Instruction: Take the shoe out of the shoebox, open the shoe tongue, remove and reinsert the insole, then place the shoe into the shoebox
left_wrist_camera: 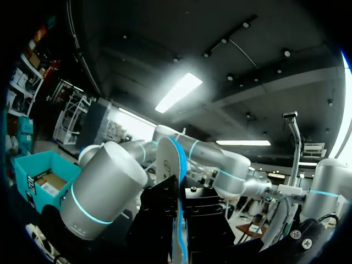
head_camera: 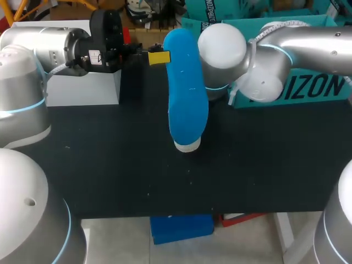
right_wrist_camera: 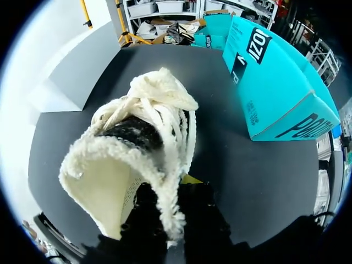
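Note:
In the head view my left gripper [head_camera: 159, 57] is shut on the edge of a long blue insole [head_camera: 187, 88], holding it above the black table. The left wrist view shows the insole [left_wrist_camera: 177, 220] edge-on between the black fingers. A white knitted shoe [right_wrist_camera: 137, 143] is held by its collar in my right gripper [right_wrist_camera: 175, 203], opening toward the camera, toe pointing away. From the head view only a bit of the shoe [head_camera: 187, 145] peeks out below the insole, and the right gripper is hidden behind it. The teal shoebox [head_camera: 308, 88] stands at the back right.
A white box [head_camera: 82, 82] stands at the table's back left, under my left arm. The black table [head_camera: 110, 165] stretches toward the front edge. In the right wrist view the teal shoebox [right_wrist_camera: 275, 82] lies beyond the shoe to one side, the white box [right_wrist_camera: 77, 71] to the other.

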